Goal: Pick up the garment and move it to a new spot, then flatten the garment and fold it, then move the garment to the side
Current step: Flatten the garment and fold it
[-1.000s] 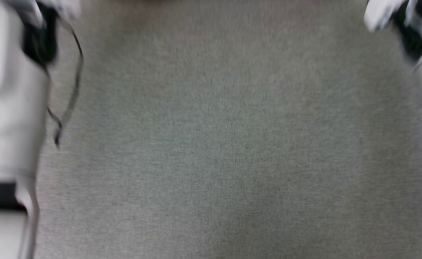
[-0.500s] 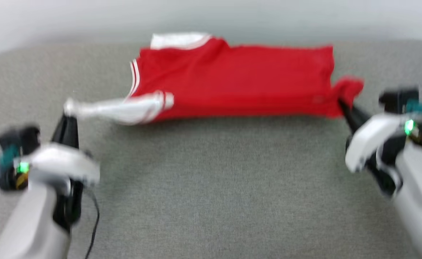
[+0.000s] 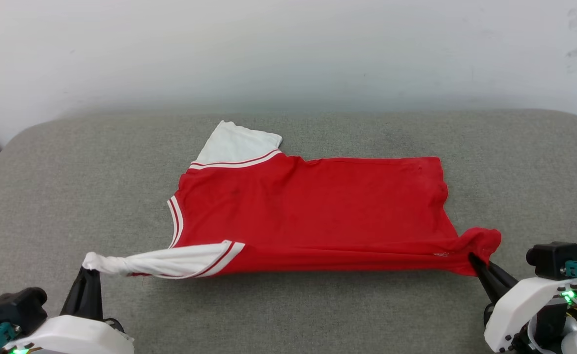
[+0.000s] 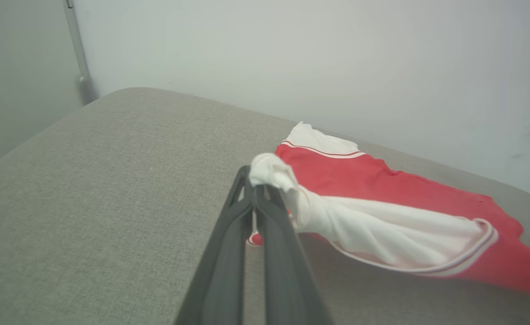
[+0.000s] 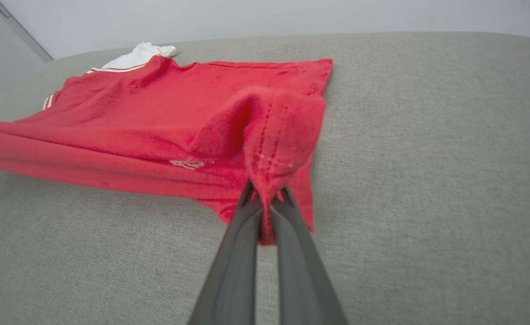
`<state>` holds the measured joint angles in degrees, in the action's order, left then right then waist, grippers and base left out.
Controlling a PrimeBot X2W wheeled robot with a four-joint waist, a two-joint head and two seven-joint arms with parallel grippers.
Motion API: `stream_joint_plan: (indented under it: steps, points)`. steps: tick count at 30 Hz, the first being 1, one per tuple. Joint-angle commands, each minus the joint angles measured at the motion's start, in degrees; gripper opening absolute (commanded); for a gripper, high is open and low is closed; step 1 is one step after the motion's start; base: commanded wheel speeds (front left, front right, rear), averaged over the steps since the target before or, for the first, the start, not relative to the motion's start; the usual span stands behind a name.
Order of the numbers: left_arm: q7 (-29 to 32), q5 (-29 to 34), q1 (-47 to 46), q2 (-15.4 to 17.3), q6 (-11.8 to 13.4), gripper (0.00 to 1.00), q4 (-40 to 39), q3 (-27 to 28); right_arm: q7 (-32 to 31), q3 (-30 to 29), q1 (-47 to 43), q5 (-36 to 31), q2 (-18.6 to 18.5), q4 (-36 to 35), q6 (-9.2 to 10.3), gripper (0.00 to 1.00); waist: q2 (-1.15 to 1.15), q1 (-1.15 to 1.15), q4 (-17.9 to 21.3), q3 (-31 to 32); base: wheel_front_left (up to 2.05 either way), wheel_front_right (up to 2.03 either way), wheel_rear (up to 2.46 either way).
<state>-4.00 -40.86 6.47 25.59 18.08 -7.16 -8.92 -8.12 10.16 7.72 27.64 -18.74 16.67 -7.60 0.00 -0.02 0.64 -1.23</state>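
Since a second ago the head camera has tilted up from bare grey cloth, and the blur of half a second ago has cleared. A red T-shirt (image 3: 318,211) lies spread sideways on the grey padded surface (image 3: 318,314), in front of a pale wall (image 3: 288,49). The left gripper (image 3: 88,269) has its jaws closed tight on the twisted end of the near white sleeve (image 3: 170,263), which is pulled out taut toward the robot's left. The right gripper (image 3: 474,258) pinches the bunched near corner of the hem (image 3: 482,241) between closed jaws. The near edge stretches between the two grippers. The far sleeve (image 3: 234,145) lies flat.
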Motion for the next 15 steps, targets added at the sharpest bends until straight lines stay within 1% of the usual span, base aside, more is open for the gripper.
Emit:
stream_joint_plan:
  steps: [1,4,7,11,15]
  points:
    - [0.8,1.0,1.0,1.1,1.7,0.0,-3.6,0.6,-2.8,-3.0,-2.9,-1.5,1.2,-4.8,0.17,0.0,0.0,0.02,0.1,-0.2,0.0,0.0,0.0]
    - [2.0,1.6,-0.2,1.6,2.0,0.0,-6.1,-0.3,-6.4,-5.5,-4.9,-3.5,3.4,-9.9,0.16,0.0,0.0,0.02,0.2,-0.8,0.0,0.0,0.0]
    - [2.7,2.0,-3.4,1.8,0.8,0.0,-5.7,-1.6,-9.3,-6.7,-4.0,-4.7,5.0,-12.4,0.15,0.0,0.0,0.02,0.4,-2.1,0.0,0.0,0.0]
    - [3.2,1.9,-7.2,1.5,-0.8,0.0,-3.0,-2.8,-11.3,-7.1,-1.8,-5.3,5.9,-12.3,0.15,0.0,0.0,0.02,0.5,-3.8,0.0,0.0,0.0]
    - [3.9,1.8,-13.1,0.8,-3.2,0.0,2.1,-4.7,-13.4,-5.6,1.8,-5.9,5.7,-9.5,0.13,0.0,0.0,0.02,0.9,-6.4,0.0,0.0,0.0]
